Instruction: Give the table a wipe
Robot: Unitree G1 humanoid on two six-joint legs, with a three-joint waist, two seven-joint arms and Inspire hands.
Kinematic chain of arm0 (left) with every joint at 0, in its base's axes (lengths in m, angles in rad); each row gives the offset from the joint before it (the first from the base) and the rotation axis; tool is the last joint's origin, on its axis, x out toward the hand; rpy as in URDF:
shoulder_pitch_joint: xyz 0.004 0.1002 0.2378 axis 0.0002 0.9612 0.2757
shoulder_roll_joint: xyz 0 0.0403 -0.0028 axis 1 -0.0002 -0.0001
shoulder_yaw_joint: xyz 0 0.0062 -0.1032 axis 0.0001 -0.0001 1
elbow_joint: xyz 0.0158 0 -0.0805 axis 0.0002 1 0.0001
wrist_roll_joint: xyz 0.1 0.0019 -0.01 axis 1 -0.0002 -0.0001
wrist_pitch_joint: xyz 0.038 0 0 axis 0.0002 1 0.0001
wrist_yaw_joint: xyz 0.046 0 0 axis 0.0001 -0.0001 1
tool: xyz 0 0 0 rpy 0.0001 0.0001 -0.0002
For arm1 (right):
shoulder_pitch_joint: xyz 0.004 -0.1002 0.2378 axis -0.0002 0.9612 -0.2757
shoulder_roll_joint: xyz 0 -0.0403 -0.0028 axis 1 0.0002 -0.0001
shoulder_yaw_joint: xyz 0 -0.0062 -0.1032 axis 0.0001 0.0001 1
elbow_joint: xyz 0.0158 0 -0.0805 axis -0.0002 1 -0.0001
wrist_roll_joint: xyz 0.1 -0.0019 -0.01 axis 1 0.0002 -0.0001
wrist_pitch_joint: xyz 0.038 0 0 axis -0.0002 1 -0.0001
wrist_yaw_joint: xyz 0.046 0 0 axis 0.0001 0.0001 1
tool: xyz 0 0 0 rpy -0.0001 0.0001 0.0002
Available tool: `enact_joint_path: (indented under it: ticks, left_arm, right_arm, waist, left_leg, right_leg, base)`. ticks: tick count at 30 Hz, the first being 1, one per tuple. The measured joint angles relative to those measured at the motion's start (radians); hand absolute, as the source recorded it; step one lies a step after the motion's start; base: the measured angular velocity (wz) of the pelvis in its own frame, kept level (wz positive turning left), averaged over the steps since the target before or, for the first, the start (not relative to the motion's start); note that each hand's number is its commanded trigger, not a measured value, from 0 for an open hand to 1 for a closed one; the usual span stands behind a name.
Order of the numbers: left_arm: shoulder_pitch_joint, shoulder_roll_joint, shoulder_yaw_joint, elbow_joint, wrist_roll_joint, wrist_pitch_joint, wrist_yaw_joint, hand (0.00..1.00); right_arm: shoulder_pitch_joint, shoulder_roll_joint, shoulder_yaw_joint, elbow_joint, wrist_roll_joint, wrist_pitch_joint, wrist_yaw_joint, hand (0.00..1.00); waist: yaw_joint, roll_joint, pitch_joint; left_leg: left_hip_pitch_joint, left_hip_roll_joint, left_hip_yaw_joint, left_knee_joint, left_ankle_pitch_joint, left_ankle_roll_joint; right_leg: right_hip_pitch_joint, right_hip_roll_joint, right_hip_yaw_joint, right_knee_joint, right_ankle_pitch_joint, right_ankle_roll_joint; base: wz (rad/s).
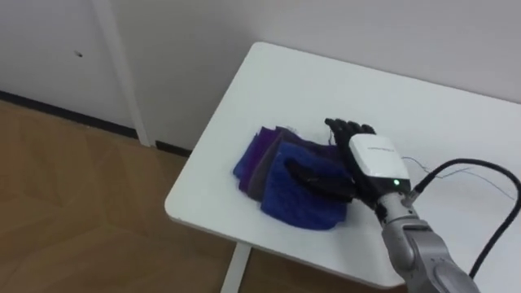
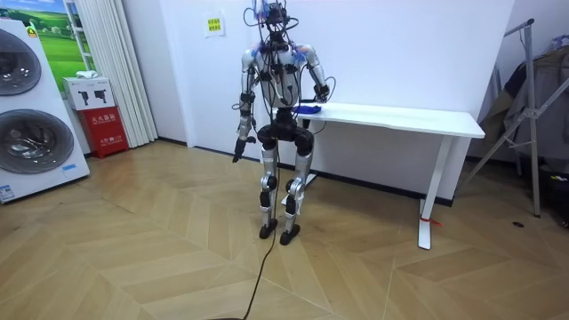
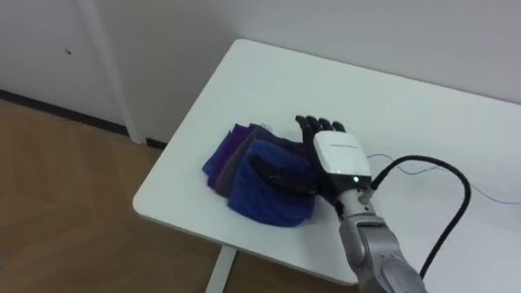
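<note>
The right hand (image 1: pixel 373 159) lies open, probably pressing, on the cloth (image 1: pixel 295 203), whose bulk spreads toward 9 o'clock. The left hand (image 2: pixel 237 149) hangs far off, and it is open.

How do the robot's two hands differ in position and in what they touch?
The right hand is up on the table; the left hand hangs low beside the robot's leg. The right hand lies flat on the blue and purple cloth; the left hand touches nothing.
</note>
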Motion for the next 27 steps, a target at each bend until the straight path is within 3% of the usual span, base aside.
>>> enact_joint_path:
  ticks: [3, 15, 16, 17, 18, 21, 23, 25, 27]
  left_arm:
    - [0.004, 0.007, -0.001, -0.025, -0.002, 0.0, -0.017, 0.0]
    - [0.02, 0.008, -0.002, -0.034, 0.0, 0.012, -0.04, 0.0]
    - [0.019, 0.007, -0.001, -0.034, 0.0, 0.014, -0.04, 0.0]
    - [0.019, 0.006, -0.001, -0.034, 0.0, 0.014, -0.04, 0.0]
    - [0.017, 0.005, -0.001, -0.034, 0.0, 0.015, -0.04, 0.0]
    - [0.026, 0.005, 0.0, -0.034, 0.0, 0.016, -0.038, 0.0]
    - [0.032, 0.005, -0.001, -0.034, 0.0, 0.017, -0.038, 0.0]
    - [0.037, 0.005, -0.001, -0.034, 0.0, 0.02, -0.038, 0.0]
    - [0.038, 0.005, -0.001, -0.034, 0.0, 0.025, -0.037, 0.0]
  right_arm:
    - [0.001, -0.01, 0.024, 0.011, -0.008, 0.008, 0.016, 0.0]
    - [0.006, -0.012, 0.027, 0.056, -0.061, 0.011, 0.009, 0.0]
    - [0.007, -0.012, 0.027, 0.062, -0.061, 0.017, 0.006, 0.44]
    - [0.008, -0.011, 0.027, 0.067, -0.062, 0.019, 0.003, 0.63]
    - [0.007, -0.008, 0.027, 0.079, -0.067, 0.02, -0.008, 1.0]
    - [0.011, -0.005, 0.024, 0.084, -0.07, 0.029, -0.037, 1.0]
    - [0.011, -0.006, 0.017, 0.078, -0.073, 0.031, -0.061, 1.0]
    - [0.019, -0.006, 0.007, 0.055, -0.072, 0.029, -0.086, 1.0]
    - [0.022, -0.006, 0.006, 0.048, -0.067, 0.024, -0.106, 1.0]
  waist:
    - [-0.007, -0.003, -0.0023]
    - [-0.02, -0.011, -0.0058]
    - [-0.019, -0.012, -0.0071]
    - [-0.018, -0.012, -0.0072]
    - [-0.018, -0.012, -0.0072]
    - [-0.016, -0.01, -0.0073]
    - [-0.017, -0.009, -0.008]
    - [-0.017, -0.006, -0.0096]
    - [-0.017, -0.003, -0.0109]
  left_leg:
    - [-0.01, -0.003, -0.024, 0.0, 0.0, 0.0]
    - [-0.011, -0.008, -0.052, -0.001, 0.0, 0.0]
    - [-0.011, -0.009, -0.052, -0.001, 0.0, 0.002]
    - [-0.011, -0.009, -0.052, -0.001, 0.0, 0.004]
    - [-0.011, -0.01, -0.052, 0.0, 0.0, 0.006]
    - [-0.012, -0.013, -0.052, 0.002, -0.001, 0.009]
    - [-0.012, -0.014, -0.054, 0.003, -0.002, 0.011]
    - [-0.01, -0.014, -0.058, 0.003, -0.004, 0.014]
    - [-0.01, -0.014, -0.058, 0.006, -0.004, 0.015]
  right_leg:
    - [-0.002, -0.002, -0.021, 0.0, 0.001, 0.001]
    - [0.007, -0.007, -0.045, -0.001, -0.001, 0.008]
    - [0.007, -0.008, -0.045, -0.002, -0.002, 0.009]
    - [0.008, -0.008, -0.045, -0.001, -0.002, 0.009]
    - [0.008, -0.009, -0.045, -0.001, -0.003, 0.01]
    - [0.014, -0.012, -0.047, -0.001, -0.006, 0.017]
    - [0.018, -0.013, -0.049, -0.001, -0.013, 0.031]
    - [0.023, -0.014, -0.053, -0.001, -0.018, 0.059]
    - [0.027, -0.015, -0.056, 0.0, -0.016, 0.065]
  base:
    - [0.19]
    - [0.06]
    - [0.08]
    - [0.0]
    - [0.0]
    - [0.01]
    - [0.06]
    - [0.07]
    - [0.02]
